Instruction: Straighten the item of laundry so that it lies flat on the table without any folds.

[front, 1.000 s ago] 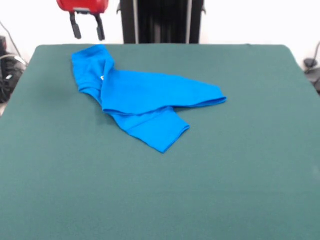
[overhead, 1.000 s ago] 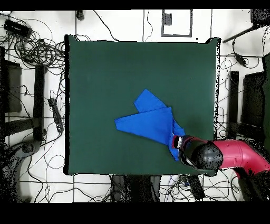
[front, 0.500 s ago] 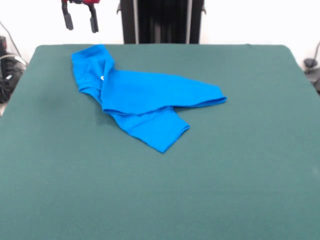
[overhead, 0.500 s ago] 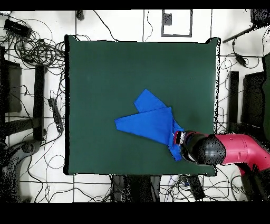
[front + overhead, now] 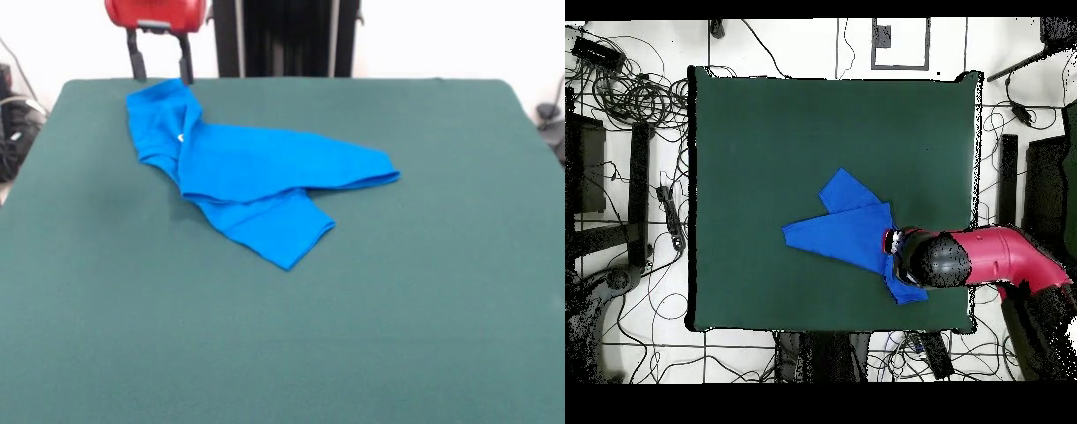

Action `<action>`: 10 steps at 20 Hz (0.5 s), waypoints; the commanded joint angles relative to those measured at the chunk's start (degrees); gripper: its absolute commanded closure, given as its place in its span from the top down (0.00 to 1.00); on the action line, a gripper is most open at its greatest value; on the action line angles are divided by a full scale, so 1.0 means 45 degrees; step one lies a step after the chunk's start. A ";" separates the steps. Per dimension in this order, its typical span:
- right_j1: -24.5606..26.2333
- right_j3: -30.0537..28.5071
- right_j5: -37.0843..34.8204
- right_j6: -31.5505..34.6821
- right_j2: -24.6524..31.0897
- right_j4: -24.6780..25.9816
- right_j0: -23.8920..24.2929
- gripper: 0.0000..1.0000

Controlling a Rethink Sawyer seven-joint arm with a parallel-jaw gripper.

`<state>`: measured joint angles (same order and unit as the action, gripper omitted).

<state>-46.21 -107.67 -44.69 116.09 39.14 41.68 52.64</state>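
The bright blue T-shirt (image 5: 256,168) lies crumpled and folded over itself on the far left part of the dark green table (image 5: 397,291). One sleeve or flap points toward the near side. Its print is hidden but for a small white speck. My gripper (image 5: 161,69) is open and empty, its two dark fingers (image 5: 135,64) just above the shirt's far left end, at the table's far edge. In the overhead view the shirt (image 5: 840,228) lies right of the middle of the table (image 5: 765,140), and my red arm comes in from the right with the gripper (image 5: 910,258) over the shirt's end.
The black pedestal (image 5: 287,35) stands behind the table's far edge. Cables and dark stands (image 5: 625,100) lie on the floor around the table. The shirt takes up only a small part of the table.
The gripper rose slightly and moved a short way sideways over the shirt's far end. The shirt has not moved.
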 commanded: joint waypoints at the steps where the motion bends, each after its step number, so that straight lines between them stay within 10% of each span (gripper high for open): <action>1: 0.1785 0.1123 0.0231 -0.0980 -0.0305 0.0731 -0.1307 1.00; 10: 0.2988 0.2059 0.0965 -0.0287 -0.0950 0.1363 -0.1934 1.00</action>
<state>-38.54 -102.35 -44.12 116.09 37.79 44.59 47.42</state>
